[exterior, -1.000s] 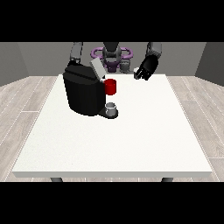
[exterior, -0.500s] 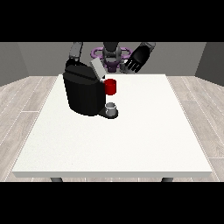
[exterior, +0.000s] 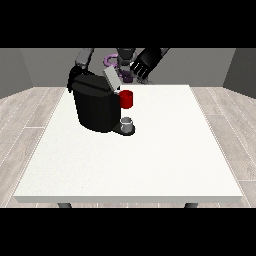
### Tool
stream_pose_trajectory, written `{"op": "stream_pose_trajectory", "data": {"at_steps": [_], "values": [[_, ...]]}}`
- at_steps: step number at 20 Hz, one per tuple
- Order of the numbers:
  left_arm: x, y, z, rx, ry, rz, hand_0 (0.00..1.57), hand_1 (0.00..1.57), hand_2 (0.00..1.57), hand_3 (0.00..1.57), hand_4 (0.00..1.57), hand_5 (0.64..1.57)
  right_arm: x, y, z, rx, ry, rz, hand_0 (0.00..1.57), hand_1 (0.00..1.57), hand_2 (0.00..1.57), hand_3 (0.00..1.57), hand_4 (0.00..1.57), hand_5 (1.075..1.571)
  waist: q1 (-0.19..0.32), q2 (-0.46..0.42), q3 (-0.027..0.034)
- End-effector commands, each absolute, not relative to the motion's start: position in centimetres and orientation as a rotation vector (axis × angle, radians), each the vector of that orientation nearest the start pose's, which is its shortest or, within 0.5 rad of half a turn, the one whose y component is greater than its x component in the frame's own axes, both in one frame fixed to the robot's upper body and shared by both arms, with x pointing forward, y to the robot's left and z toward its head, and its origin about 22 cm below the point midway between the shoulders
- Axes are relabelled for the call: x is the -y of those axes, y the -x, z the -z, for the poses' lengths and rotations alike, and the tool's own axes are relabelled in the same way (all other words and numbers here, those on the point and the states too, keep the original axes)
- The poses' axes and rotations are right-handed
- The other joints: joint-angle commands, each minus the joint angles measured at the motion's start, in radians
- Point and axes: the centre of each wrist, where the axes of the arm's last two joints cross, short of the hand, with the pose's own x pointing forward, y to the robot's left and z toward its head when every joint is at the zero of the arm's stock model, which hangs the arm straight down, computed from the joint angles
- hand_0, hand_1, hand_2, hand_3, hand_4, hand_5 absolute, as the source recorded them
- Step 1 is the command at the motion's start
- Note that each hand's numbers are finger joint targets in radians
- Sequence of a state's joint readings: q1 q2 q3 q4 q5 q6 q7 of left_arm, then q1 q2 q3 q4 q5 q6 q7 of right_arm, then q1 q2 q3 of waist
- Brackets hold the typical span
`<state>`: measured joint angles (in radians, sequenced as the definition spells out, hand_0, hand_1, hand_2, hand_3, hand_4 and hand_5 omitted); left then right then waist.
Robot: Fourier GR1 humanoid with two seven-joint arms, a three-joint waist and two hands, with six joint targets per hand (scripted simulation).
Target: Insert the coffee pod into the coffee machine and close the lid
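The black coffee machine (exterior: 95, 107) stands on the left half of the white table (exterior: 165, 150), its grey lid (exterior: 111, 79) tilted up and open. A red thing at the machine (exterior: 126, 99) sits under the lid at its front. Below it, a grey thing (exterior: 128, 123) rests on the machine's base. The hand at the view's right (exterior: 142, 65) hovers above the table's far edge, just right of the lid, with fingers spread and nothing in them. The hand at the view's left (exterior: 73, 80) is mostly hidden behind the machine's far left corner.
The robot's torso (exterior: 125, 60) with a purple part is behind the table's far edge. The white tabletop stretches to the right of the machine and towards the camera. Grey walls and a wooden floor surround the table.
The hand at the view's right has moved up and to the left, from beside the table's far right towards the open lid. The machine has not moved, but the other hand has shifted slightly to the left.
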<state>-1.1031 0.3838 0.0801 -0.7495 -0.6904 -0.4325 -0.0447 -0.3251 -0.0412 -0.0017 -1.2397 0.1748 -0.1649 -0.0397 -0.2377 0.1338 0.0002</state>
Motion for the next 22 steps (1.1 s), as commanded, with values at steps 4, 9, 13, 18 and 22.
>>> {"op": "stream_pose_trajectory", "data": {"at_steps": [4,9,13,18,22], "values": [[-25.5,-45.6,-27.0,1.573,-0.643,1.059,1.22,1.22,1.29,1.24,0.48,1.571,20.2,-34.1,-5.3,1.717,0.213,-0.142,0.0,0.0,0.0,0.0,0.26,1.571,-0.059,0.122,-0.0002],[-25.7,-45.7,-26.9,1.534,-0.628,1.09,1.26,1.26,1.3,1.24,0.49,1.571,20.6,-33.6,-4.6,1.67,0.207,-0.161,0.0,0.0,0.0,0.0,0.0,1.571,-0.071,0.117,0.0],[-25.2,-45.8,-27.5,1.541,-0.621,1.108,1.19,1.19,1.27,1.23,0.47,1.571,20.9,-33.9,-4.7,1.699,0.221,-0.137,0.0,0.0,0.0,0.0,0.12,1.571,-0.058,0.134,0.0002],[-24.7,-45.9,-28.8,1.54,-0.618,1.109,1.25,1.25,1.29,1.24,0.45,1.571,19.6,-33.9,-4.3,1.719,0.235,-0.131,0.0,0.0,0.0,0.0,0.0,1.571,-0.063,0.166,0.0003],[-22.6,-46.3,-26.7,1.538,-0.6,1.117,1.24,1.24,1.28,1.23,0.42,1.571,19.0,-33.6,-3.7,1.698,0.245,-0.13,0.0,0.0,0.0,0.0,0.15,1.571,-0.062,0.152,0.0002]]}}
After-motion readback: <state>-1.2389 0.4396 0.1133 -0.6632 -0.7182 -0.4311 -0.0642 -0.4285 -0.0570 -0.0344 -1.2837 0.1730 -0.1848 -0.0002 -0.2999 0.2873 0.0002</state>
